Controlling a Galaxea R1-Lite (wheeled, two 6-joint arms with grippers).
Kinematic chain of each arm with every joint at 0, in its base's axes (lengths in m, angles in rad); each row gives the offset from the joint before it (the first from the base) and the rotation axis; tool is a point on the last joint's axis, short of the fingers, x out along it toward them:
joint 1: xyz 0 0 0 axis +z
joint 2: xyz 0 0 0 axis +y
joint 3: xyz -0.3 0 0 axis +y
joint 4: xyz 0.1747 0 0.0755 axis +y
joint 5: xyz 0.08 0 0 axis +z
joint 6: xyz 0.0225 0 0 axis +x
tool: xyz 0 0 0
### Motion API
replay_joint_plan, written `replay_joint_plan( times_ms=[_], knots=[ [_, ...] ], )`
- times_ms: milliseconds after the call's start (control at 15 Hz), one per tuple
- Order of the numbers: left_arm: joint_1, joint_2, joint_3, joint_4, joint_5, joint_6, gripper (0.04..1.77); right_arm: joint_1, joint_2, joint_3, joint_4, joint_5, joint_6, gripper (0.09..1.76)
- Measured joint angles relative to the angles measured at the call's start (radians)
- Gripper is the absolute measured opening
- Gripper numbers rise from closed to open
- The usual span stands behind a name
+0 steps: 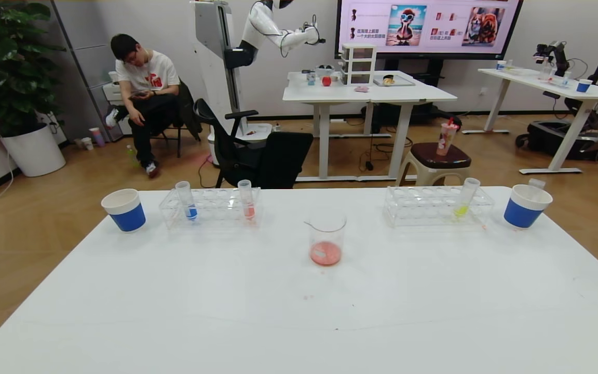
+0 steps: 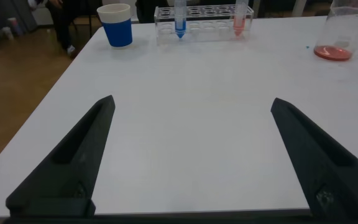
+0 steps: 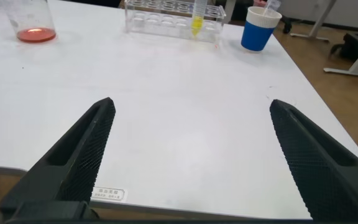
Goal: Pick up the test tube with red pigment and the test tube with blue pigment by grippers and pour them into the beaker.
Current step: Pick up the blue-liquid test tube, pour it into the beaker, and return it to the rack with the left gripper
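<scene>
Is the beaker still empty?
No. In the head view the beaker already holds a shallow layer of reddish liquid, while the red tube and blue tube stand in their rack.

Each tool is a pair of long, wedge-shaped black fingers tapering to blunt tips. The left tool (image 2: 191,155) has smooth matte faces with a small round screw near its base. The right tool (image 3: 191,158) is finely ribbed (a small white printed label sits on the table's near edge).
</scene>
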Motion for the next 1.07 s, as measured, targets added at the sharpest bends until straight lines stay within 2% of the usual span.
replay_joint_plan(
  times_ms=[200, 467, 667, 800, 1067],
  knots=[
    [0.0, 0.0, -0.01, -0.072, -0.005, 0.019, 1.75, 0.0, 0.0, 0.003, -0.002, -0.003, 0.002, 1.73],
    [0.0, 0.089, -0.171, -0.086, -0.017, 0.023, 1.75, 0.0, 0.0, 0.005, -0.002, -0.003, 0.002, 1.73],
    [-0.001, 0.281, -0.33, -0.107, -0.018, 0.016, 1.75, 0.0, 0.0, 0.005, -0.003, -0.003, 0.002, 1.73],
    [-0.002, 0.438, -0.405, -0.17, -0.019, 0.008, 1.75, 0.0, 0.0, 0.005, -0.002, -0.002, 0.002, 1.73],
    [-0.001, 0.809, -0.465, -0.458, -0.021, 0.002, 1.75, 0.0, 0.0, 0.005, -0.002, -0.002, 0.002, 1.73]
  ],
)
